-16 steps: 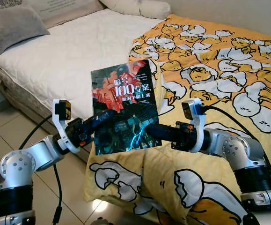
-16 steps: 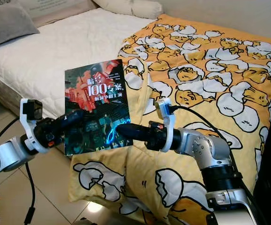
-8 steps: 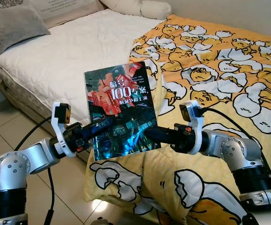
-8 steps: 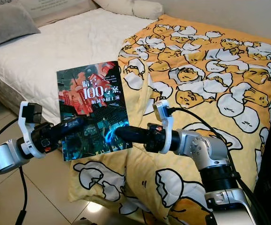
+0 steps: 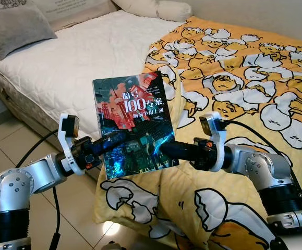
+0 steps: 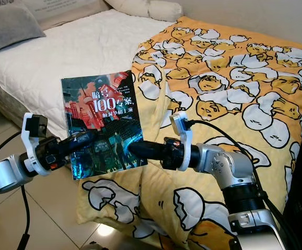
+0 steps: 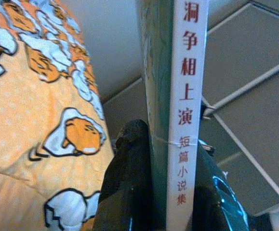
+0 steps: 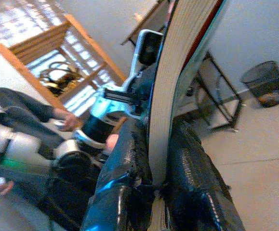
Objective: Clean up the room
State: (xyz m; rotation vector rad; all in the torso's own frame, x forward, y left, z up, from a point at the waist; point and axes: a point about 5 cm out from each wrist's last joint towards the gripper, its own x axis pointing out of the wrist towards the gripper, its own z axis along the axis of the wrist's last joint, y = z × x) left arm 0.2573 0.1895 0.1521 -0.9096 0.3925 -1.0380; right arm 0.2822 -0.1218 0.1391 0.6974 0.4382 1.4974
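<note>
Book [image 5: 134, 125] raised, between both grippers

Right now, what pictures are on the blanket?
The blanket is orange-yellow with white cartoon eggs, clearest in the left eye view.

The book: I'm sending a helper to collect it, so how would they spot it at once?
Find the bed with its yellow cartoon blanket. At the near edge, the book is held upright between the left tool and right tool. Its dark glossy cover with a large white "100" marks it out.
</note>
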